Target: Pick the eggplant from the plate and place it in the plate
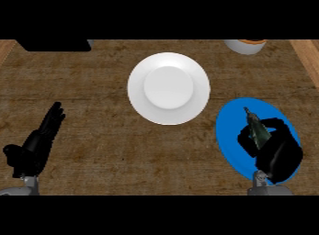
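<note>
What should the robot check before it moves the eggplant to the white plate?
1. Right hand curled round the dark green eggplant: ok.
2. Eggplant lifted off the round blue plate: cannot tell.
3. Round white plate free to receive it: ok.
4. Brown wooden counter between the two plates free of things: ok.
5. Left hand open, out of the way at the view's left: ok.

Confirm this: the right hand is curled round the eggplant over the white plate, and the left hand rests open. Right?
Not quite. In the head view the right hand curls round the eggplant over the blue plate, not the white plate. The left hand does rest open.
</note>
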